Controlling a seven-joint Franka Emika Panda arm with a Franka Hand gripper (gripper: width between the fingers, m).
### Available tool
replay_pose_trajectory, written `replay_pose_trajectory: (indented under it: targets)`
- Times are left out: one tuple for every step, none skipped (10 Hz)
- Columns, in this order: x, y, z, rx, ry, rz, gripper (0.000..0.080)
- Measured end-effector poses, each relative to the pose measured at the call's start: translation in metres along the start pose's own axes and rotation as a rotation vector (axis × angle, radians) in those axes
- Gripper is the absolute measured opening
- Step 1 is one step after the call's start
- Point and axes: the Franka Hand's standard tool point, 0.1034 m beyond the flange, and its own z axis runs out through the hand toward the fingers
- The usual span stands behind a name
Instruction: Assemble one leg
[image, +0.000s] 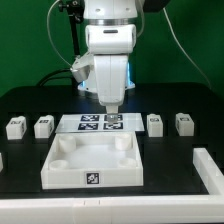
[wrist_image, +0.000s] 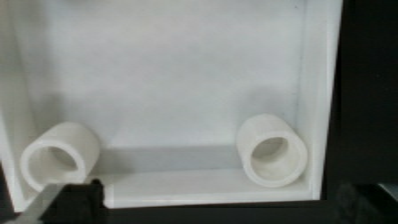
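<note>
Four small white legs stand in a row behind the tray: two on the exterior view's left and two on its right. My gripper hangs over the marker board, just behind the far wall of the large white tray-like part. In the wrist view the gripper is open and empty, with dark fingertips wide apart at the frame's corners. Beneath it I see the tray's inside with two round corner sockets. No leg shows in the wrist view.
Another white part lies at the exterior view's right edge, and a small white piece at its left edge. The black table runs to the front. Green walls stand behind the arm.
</note>
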Motion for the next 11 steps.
replay_pose_trajectory:
  targets:
    - [-0.007, -0.024, 0.021, -0.024, 0.009, -0.009, 0.0650]
    - [-0.014, -0.055, 0.040, -0.006, 0.015, -0.001, 0.0650]
    - [-0.022, -0.068, 0.056, -0.001, 0.022, -0.009, 0.0650]
    - [-0.029, -0.071, 0.067, 0.000, 0.028, 0.005, 0.0650]
    - [-0.029, -0.067, 0.074, -0.007, 0.033, 0.009, 0.0650]
    - [-0.028, -0.067, 0.076, -0.010, 0.034, 0.010, 0.0650]
    - [-0.029, -0.067, 0.076, -0.009, 0.034, 0.013, 0.0640]
    - [-0.029, -0.067, 0.077, -0.009, 0.034, 0.013, 0.0640]
    - [-0.029, -0.067, 0.077, -0.009, 0.034, 0.013, 0.0483]
    - [-0.029, -0.067, 0.077, -0.009, 0.034, 0.014, 0.0302]
    - [-0.029, -0.067, 0.077, -0.009, 0.034, 0.014, 0.0302]
